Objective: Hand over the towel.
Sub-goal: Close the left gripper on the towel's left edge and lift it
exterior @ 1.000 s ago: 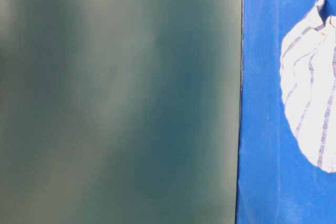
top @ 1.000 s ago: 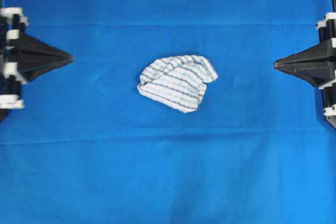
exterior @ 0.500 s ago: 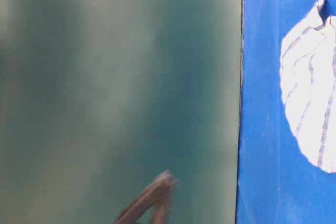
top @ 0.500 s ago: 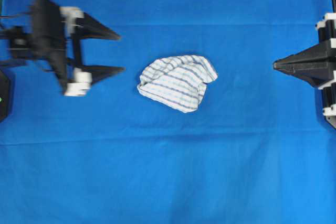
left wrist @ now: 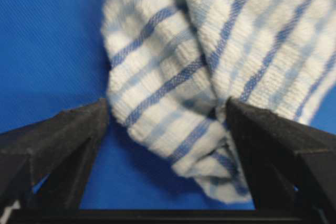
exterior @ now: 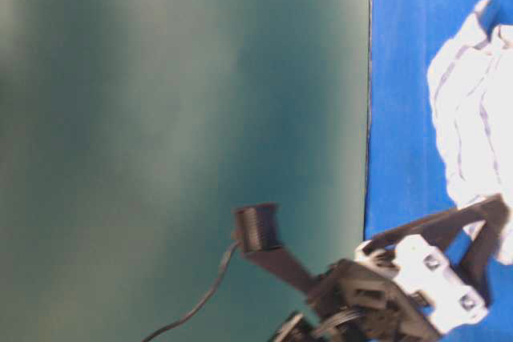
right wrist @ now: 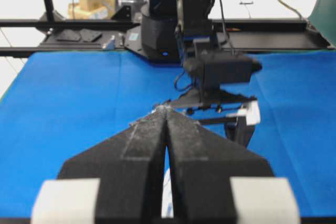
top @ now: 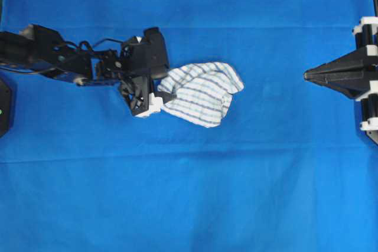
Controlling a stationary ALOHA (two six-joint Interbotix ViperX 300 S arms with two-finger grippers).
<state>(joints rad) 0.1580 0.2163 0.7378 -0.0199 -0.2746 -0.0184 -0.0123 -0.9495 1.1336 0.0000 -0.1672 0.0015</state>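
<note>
Towel position: the towel (top: 201, 91) is seen lying crumpled near the middle of the blue cloth (top: 189, 193).

Left gripper: the left gripper (top: 158, 87) is spread wide at the towel's left edge; in the left wrist view one bunched fold (left wrist: 173, 124) is framed between the fingers (left wrist: 58, 140). No pinch is made yet.

Right gripper: the right gripper (top: 308, 75) is pressed together, empty, well apart at the right edge.

Deciding relation: the towel lies directly ahead of the left gripper; its long axis is judged to run roughly left to right. The left arm is nearer.

Towel appearance: soft white weave, thin blue and grey stripes, loosely folded.
</note>
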